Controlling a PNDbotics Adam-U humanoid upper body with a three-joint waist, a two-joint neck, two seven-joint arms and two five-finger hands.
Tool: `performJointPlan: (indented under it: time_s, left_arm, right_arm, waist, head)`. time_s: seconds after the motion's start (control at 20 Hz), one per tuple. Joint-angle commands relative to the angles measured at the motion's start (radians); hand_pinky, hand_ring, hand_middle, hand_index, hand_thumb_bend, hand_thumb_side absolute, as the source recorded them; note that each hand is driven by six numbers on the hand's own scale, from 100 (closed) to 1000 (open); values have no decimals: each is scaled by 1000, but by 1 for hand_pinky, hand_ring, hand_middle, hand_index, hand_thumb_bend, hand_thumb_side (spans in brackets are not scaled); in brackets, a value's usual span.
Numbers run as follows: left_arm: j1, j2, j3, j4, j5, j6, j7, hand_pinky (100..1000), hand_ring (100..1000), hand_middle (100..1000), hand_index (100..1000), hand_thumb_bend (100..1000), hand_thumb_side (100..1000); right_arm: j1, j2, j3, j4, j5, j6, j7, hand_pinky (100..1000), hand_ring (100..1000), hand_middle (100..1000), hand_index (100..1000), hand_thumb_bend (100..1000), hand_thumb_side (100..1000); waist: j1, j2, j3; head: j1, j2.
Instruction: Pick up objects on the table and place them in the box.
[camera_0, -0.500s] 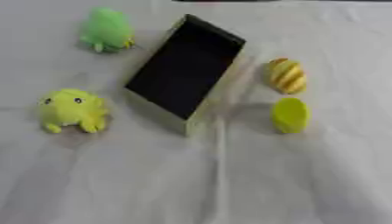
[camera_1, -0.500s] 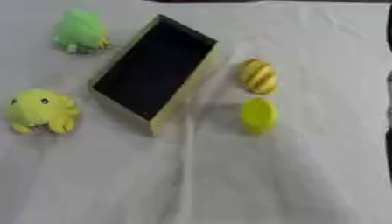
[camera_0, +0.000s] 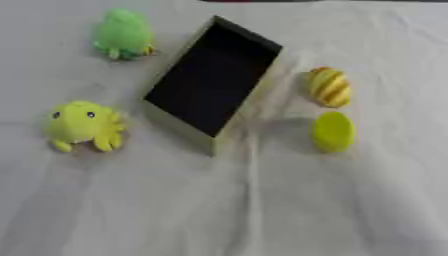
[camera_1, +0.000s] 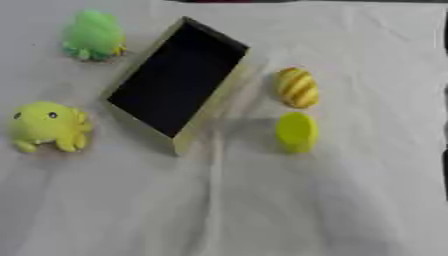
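Observation:
An open box with a dark inside and pale yellow walls lies askew in the middle of the white cloth, nothing visible in it. A green plush toy sits at the far left. A yellow plush toy with two dark eyes sits at the left, near the box's front corner. To the right of the box lie a yellow-and-brown striped oval object and, just below it, a plain yellow-green oval object. Neither hand shows in either view.
A wrinkled white cloth covers the table. A dark strip runs along the right edge in the right eye view.
Nothing on the table has moved. The whole picture has shifted slightly, so the camera has moved a little.

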Motion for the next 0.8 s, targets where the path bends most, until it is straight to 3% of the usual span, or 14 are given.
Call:
performJointPlan:
  time_s: [0.05, 0.35, 0.7, 0.8]
  left_arm:
    - [-13, 25, 5, -19, 2, -1, 2, 674, 665, 636, 819, 411, 523]
    - [-7, 35, 9, -19, 2, 3, 5, 673, 664, 635, 818, 407, 527]
    - [8, 64, 8, -19, -1, 11, 4, 672, 663, 634, 818, 402, 531]
    - [10, 72, 7, -19, -2, 13, 3, 672, 663, 634, 818, 400, 532]
  right_arm:
    - [-18, -41, -1, -16, -5, -4, 6, 913, 889, 654, 745, 100, 481]
    - [26, -117, 2, -16, 38, -36, 10, 904, 899, 645, 750, 100, 482]
    - [171, -390, 29, -16, 262, -230, -57, 866, 904, 686, 782, 100, 486]
    - [214, -463, 48, -16, 333, -263, -89, 870, 912, 697, 794, 100, 499]
  waist:
    - [1, -22, 3]
    - [-3, -19, 3]
    - [-16, -21, -17]
    - [-19, -21, -23]
  head:
    - [9, -11]
    - [19, -6]
    - [44, -1]
    - [47, -1]
